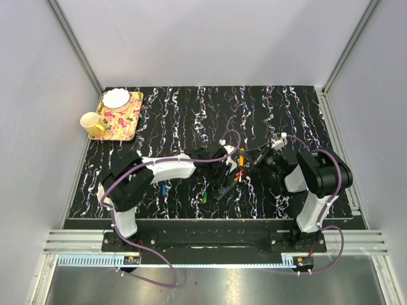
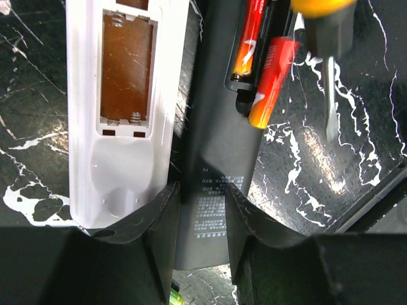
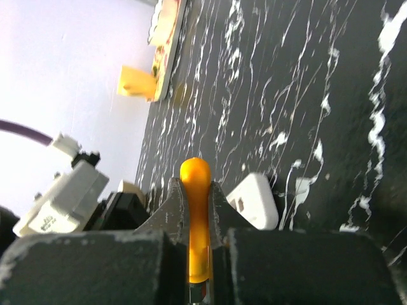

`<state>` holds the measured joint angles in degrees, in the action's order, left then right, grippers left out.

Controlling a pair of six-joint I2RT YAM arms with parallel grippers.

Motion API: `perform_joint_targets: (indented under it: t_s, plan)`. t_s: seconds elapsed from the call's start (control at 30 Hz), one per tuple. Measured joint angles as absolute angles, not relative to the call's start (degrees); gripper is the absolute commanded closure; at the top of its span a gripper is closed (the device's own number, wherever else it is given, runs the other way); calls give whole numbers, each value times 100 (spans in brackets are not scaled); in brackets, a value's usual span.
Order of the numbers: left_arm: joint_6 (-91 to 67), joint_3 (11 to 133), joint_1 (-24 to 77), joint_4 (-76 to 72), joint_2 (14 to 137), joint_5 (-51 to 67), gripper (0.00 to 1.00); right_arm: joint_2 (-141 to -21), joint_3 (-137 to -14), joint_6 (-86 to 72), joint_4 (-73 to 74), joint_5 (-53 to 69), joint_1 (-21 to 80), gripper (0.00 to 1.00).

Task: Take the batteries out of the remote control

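Orange-red batteries [image 2: 249, 39], one tilted, lie in the dark remote [image 2: 208, 159].

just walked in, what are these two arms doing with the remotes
The left gripper has its jaws on the sides of a dark remote lying back up, battery bay open. The right gripper holds an orange-handled screwdriver beside that bay. One orange battery sits in the bay; a second battery lies askew at its edge. The white remote alongside is empty.

End effector [image 2: 202, 198] straddles a dark remote [image 2: 213, 127] holding 2 orange batteries [image 2: 272, 79].
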<state>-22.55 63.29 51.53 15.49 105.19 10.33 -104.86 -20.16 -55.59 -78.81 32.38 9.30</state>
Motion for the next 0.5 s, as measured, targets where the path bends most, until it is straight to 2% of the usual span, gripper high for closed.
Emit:
perform_joint_targets:
  t_s: [0.33, 0.5]
  plan:
    - [-2252, 6405, 5118, 1446, 10597, 1028, 100, -10462, -1953, -5734, -7642, 3667, 980, 100]
    - [-2252, 6403, 5111, 1400, 10604, 1022, 100, -10090, -2014, -5614, -7317, 3669, 980, 100]
